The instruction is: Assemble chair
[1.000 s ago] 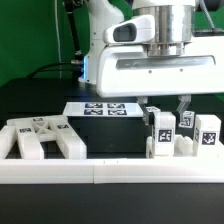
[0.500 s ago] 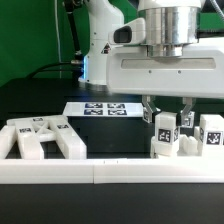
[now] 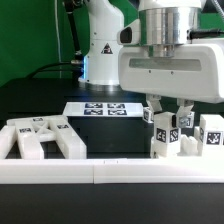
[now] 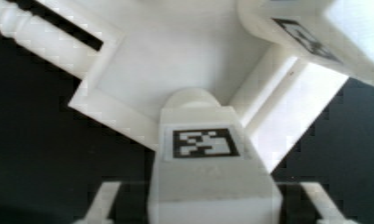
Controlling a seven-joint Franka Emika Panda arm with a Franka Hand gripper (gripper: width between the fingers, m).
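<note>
On the exterior view's left, near the front, lie matte-white flat slab parts of the chair [image 3: 40, 136], each bearing black-and-white square tags. They rest on the black table [image 3: 120, 140], just behind the long plain white border rail [image 3: 100, 172]. Farther back, toward the middle, lies the marker board [image 3: 100, 108].

Right of centre, a white square chair post [image 3: 162, 143] stands upright just behind the rail with a tag on its near face. The gripper [image 3: 166, 120] hangs directly over it, one finger on each side of its upper part. The wrist view shows the tagged post [image 4: 205, 150] centred between the fingers [image 4: 109, 198]. A dark finger pad shows on each side, and the jaws stand narrow and are most likely closed on the post.

One more white tagged post stands just to the right, close to the right finger.

The post looks light, rigid and smooth-sided. It is likely to slip or twist if pinched off-centre, so the hold belongs on its flat opposite faces near the top.
</note>
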